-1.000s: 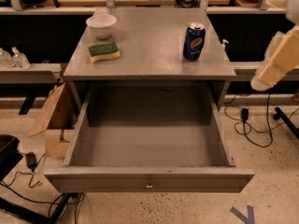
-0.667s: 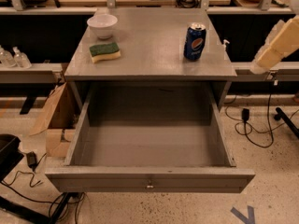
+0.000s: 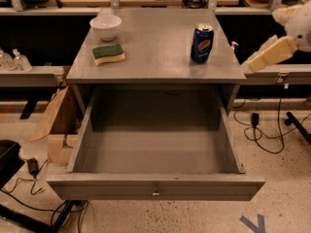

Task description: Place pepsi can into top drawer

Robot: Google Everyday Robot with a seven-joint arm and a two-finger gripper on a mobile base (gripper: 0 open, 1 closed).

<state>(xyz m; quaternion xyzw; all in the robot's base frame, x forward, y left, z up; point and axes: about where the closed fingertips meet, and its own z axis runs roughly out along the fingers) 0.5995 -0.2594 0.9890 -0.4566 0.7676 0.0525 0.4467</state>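
Observation:
The pepsi can [image 3: 201, 43] stands upright on the right side of the grey cabinet top [image 3: 155, 57], dark blue with a round logo and silver top. The top drawer [image 3: 155, 152] is pulled fully open below it and is empty; its flat front panel carries a small metal knob [image 3: 155, 193]. My gripper [image 3: 250, 63] is the cream-coloured end of the arm that reaches in from the right edge. It hovers just off the cabinet's right side, at about the can's height and roughly a can's height to the right of it, not touching it.
A white bowl [image 3: 105, 26] and a green-and-yellow sponge [image 3: 108, 53] sit on the cabinet top at the left. A cardboard box [image 3: 58, 125] stands on the floor left of the drawer. Cables [image 3: 262, 135] lie on the floor at the right. Benches run behind.
The arm has swung down and to the left, bringing the gripper's tip closer to the can. The can, bowl, sponge and drawer have not moved.

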